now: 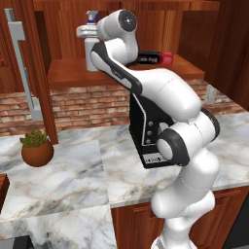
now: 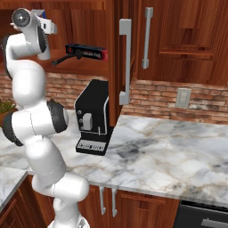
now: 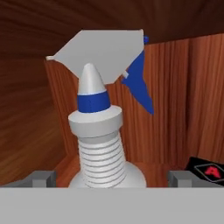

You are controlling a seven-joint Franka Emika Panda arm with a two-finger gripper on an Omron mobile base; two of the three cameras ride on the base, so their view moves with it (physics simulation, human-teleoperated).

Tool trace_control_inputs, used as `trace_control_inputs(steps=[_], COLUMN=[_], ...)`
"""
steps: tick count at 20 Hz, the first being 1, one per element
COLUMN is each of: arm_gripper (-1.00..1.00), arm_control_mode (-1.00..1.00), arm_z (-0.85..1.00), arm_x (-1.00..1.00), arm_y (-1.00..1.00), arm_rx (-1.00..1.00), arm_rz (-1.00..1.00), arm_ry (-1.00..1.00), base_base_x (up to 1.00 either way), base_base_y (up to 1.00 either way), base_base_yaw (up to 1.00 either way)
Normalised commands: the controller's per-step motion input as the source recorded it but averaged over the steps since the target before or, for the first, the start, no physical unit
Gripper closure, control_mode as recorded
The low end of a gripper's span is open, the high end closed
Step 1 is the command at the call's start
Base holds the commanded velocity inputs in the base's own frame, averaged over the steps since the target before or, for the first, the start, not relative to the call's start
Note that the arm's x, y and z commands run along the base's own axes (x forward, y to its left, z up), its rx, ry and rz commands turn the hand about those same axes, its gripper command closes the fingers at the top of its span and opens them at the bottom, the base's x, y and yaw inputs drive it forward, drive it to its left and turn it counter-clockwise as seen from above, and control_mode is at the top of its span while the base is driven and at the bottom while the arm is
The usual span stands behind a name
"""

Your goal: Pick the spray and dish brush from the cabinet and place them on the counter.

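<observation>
The spray [image 3: 98,122], a pale bottle with a white trigger head and blue trim, stands upright on the cabinet shelf [image 1: 68,73]. It fills the middle of the hand view. My gripper [image 3: 111,179] is open, with one fingertip on each side of the bottle's shoulder and a gap to both. From the left base the spray [image 1: 91,53] stands at the shelf's left end with my hand at its neck. The dish brush [image 2: 61,59], a thin black stick, lies on the shelf beside the long black-and-red box [image 2: 87,51]. The marble counter [image 1: 73,170] lies below.
A black coffee machine [image 2: 93,118] stands on the counter under the shelf. A potted plant [image 1: 36,150] sits to the left. The open cabinet door with its grey bar handle [image 2: 125,62] hangs right of the shelf. A wall outlet [image 2: 182,97] is on the brick backsplash.
</observation>
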Motion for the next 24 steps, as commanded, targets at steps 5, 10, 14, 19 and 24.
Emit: trace_control_inputs(steps=[5, 10, 14, 19, 24], arm_gripper=[-1.0, -1.0, -1.0, -1.0, 1.0], arm_control_mode=[-1.0, -1.0, -1.0, -1.0, -1.0], arm_z=[-0.1, -0.1, -0.05, -0.02, -0.01], arm_x=[0.24, 0.22, 0.21, 0.22, 0.09], arm_y=[0.16, 0.15, 0.07, 0.02, 0.02], arm_rx=[0.0, 0.0, 0.0, 0.0, 0.0], arm_rz=[0.0, 0.0, 0.0, 0.0, 0.0], arm_ry=[0.07, 0.07, 0.05, 0.04, 0.03], base_base_x=[0.0, 0.0, 0.0, 0.0, 0.0], base_base_y=[0.0, 0.0, 0.0, 0.0, 0.0], base_base_yaw=[0.0, 0.0, 0.0, 0.0, 0.0])
